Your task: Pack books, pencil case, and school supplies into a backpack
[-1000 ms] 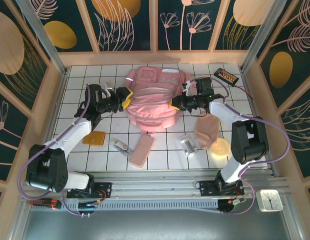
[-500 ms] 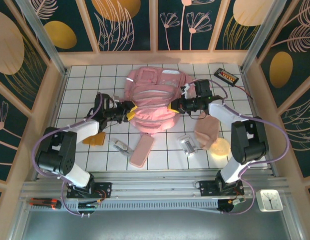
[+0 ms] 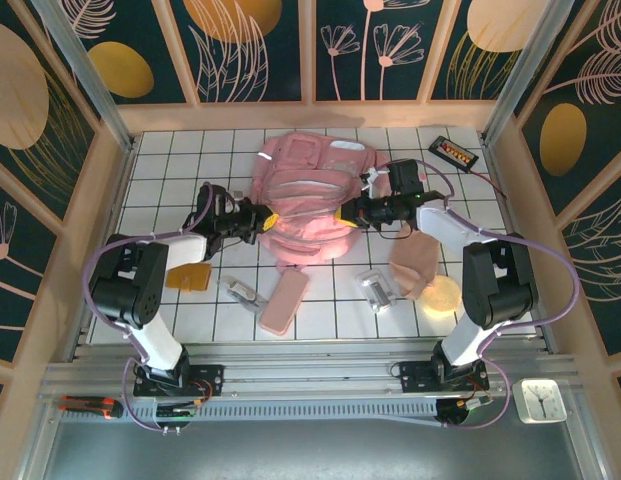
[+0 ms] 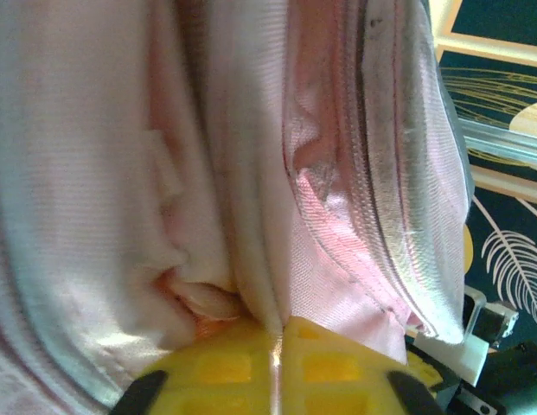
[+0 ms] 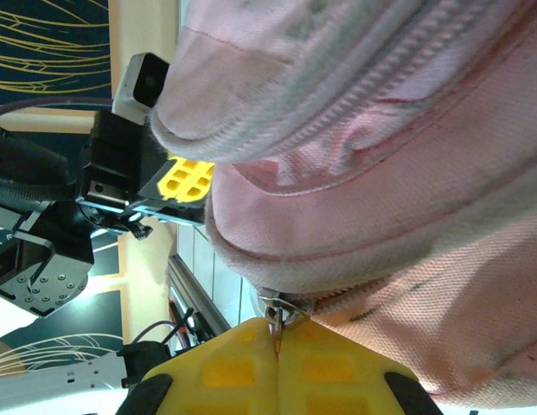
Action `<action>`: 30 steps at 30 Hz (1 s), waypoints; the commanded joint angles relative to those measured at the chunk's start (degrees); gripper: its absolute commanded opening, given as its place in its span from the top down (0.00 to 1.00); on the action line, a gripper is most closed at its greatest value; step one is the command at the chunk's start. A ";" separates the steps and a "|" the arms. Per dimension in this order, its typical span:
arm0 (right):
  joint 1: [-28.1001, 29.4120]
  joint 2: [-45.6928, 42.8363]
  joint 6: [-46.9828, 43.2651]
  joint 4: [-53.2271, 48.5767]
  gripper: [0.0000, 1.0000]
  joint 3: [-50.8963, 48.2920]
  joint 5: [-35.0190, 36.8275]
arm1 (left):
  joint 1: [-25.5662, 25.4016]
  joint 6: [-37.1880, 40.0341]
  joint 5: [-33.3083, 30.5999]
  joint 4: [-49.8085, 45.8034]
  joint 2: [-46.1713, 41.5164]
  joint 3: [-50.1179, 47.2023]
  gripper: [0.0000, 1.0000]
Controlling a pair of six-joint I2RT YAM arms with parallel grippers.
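The pink backpack is stretched between both sets of fingers. A fold of its fabric is pinched in the closed left gripper. A metal zip pull is clamped at the tips of the right gripper.

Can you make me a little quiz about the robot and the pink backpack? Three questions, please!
1. Pick one: where is the pencil case?
A) on the table, outside the backpack
B) inside the backpack
C) held in a gripper
2. True or false: the left gripper and the right gripper are both pinching the backpack.
3. Fill in the blank: the orange-brown pad lies on the ___ arm's side of the table.

Key: 1 A; 2 true; 3 left.
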 commanded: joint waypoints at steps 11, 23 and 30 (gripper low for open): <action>10.33 1.73 8.71 7.94 1.00 0.27 -3.78 | -6.58 -4.13 -4.92 10.15 0.04 3.53 1.00; 17.83 11.62 18.28 16.88 1.00 5.99 10.65 | -9.78 -8.09 -6.26 13.72 -3.45 2.59 1.00; 13.65 4.26 11.65 6.68 1.00 1.25 14.51 | -7.02 0.72 -5.76 2.22 -10.34 0.82 0.68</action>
